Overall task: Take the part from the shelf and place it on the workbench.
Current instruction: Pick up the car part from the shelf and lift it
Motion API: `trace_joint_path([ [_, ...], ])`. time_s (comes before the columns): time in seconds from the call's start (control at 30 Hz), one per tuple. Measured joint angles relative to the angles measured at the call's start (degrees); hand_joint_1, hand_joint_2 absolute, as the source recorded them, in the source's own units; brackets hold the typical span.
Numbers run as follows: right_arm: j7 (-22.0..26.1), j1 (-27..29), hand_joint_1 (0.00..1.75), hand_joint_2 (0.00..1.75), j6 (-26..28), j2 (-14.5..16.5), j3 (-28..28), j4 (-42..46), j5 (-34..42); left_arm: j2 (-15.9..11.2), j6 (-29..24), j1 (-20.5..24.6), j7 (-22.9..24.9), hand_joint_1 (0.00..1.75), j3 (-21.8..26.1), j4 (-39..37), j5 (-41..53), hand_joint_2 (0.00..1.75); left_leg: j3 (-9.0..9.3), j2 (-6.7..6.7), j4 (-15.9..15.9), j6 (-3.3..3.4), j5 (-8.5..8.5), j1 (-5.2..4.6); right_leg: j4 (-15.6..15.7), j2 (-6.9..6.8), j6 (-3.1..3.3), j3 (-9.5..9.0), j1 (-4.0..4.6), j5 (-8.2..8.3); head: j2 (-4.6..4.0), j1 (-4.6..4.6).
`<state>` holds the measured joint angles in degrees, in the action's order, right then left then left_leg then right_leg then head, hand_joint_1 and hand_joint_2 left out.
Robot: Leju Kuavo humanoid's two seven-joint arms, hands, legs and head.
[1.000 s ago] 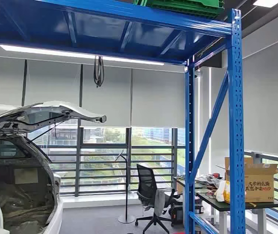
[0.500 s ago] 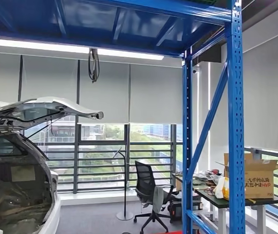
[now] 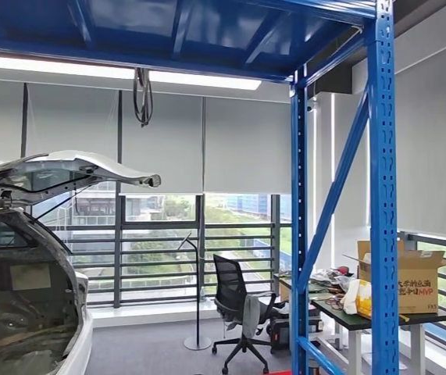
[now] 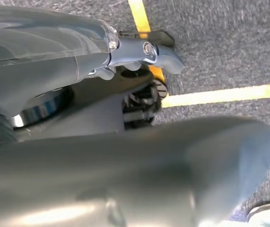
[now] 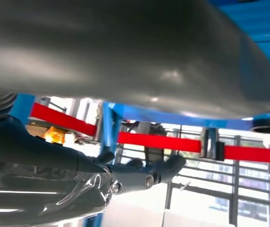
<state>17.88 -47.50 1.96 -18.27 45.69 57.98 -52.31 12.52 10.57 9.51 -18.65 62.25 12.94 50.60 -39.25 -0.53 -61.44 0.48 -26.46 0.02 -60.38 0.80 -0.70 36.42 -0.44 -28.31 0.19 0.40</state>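
Both hands, left hand (image 4: 140, 56) and right hand (image 5: 144, 172), hold nothing, fingers loosely apart; no part is taken from the blue shelf (image 3: 382, 187) yet.

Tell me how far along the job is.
Nothing looks done yet. The left hand hangs over the floor and the right hand is beside the blue shelf; neither holds a part. In hand: only the approach to the shelf. Left: grasp the part, carry it over and set it on the workbench.
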Motion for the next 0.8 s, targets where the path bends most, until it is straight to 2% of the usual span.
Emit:
trace_joint_path([
  [0.13,0.0,-0.3,0.0,0.0,-0.1,0.0,0.0,0.0,0.0,0.0,0.0,0.0,0.1,0.0,0.0,0.0,0.0,0.0,0.49,-0.33,0.6,0.3,0.23,-0.11,0.5,-0.23,0.18,-0.71,0.0,-0.31,-0.03,-0.02],
  [0.5,0.0,-1.0,0.0,0.0,-0.1,0.0,0.0,0.0,0.1,0.0,0.0,0.0,0.1,0.0,0.0,0.0,-0.1,0.0,0.53,-0.38,0.6,0.83,0.18,-0.16,1.3,-0.28,-0.98,-1.15,-0.01,0.06,-0.05,-0.01],
  [0.8,0.0,-2.9,0.0,0.0,-1.0,0.7,0.9,-0.5,0.1,0.0,0.2,0.1,0.4,0.0,0.0,0.0,0.0,0.0,0.66,-0.36,0.6,0.88,0.24,-0.03,1.2,-0.27,-1.07,-1.2,0.14,0.09,-0.05,-0.01],
])
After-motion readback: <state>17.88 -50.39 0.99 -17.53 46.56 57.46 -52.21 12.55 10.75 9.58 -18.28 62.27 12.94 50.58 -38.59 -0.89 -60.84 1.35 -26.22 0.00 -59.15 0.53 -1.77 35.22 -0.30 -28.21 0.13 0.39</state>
